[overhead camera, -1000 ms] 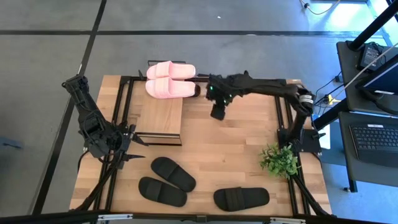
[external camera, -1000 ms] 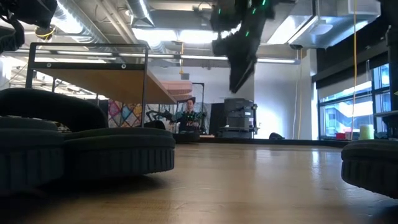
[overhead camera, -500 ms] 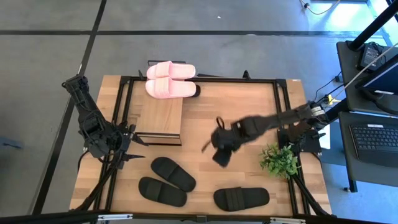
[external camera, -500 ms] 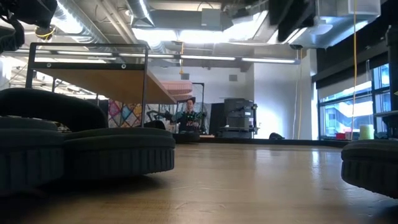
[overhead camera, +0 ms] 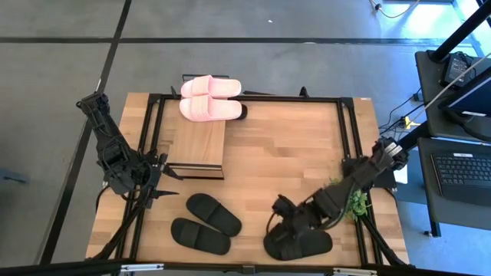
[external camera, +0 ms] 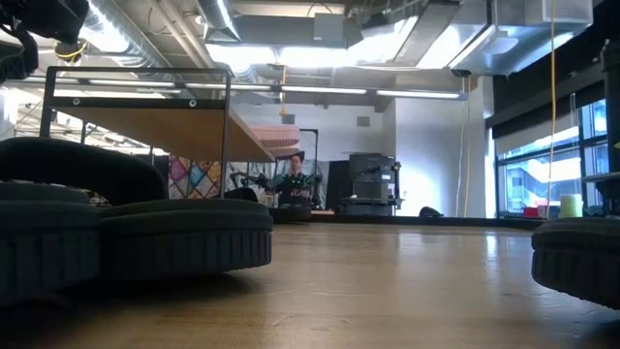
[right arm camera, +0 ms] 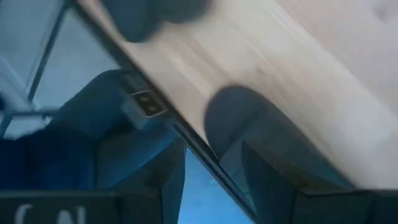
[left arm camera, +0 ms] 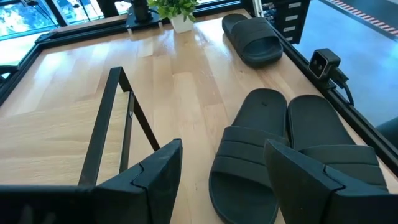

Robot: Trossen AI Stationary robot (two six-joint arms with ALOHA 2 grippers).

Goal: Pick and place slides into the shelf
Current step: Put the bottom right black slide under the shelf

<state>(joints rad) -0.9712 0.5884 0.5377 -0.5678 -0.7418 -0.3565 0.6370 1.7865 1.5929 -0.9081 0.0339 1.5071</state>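
The light pink slides (overhead camera: 209,100) lie side by side on the far end of the shelf (overhead camera: 198,146), on its light-wood top board. A black pair (overhead camera: 205,224) rests flat on the table near its near edge, and shows between my left gripper's open fingers (left arm camera: 230,180) in the left wrist view. A single black slide (overhead camera: 301,244) lies farther right. My right gripper (overhead camera: 282,221) hangs open above that slide's left end (right arm camera: 239,118). My left gripper (overhead camera: 159,182) waits by the shelf's near left corner.
A small potted plant (overhead camera: 345,196) stands by the right arm's base. Black frame rails (overhead camera: 349,146) run round the table. A dark shape (overhead camera: 242,112) pokes out beside the pink pair. Bare wood (overhead camera: 284,153) lies between shelf and plant.
My right arm has swung fast from the far side beside the shelf across the table toward the near edge. It has come over the single black slide and has gone out of the low view. The slides have stayed put.
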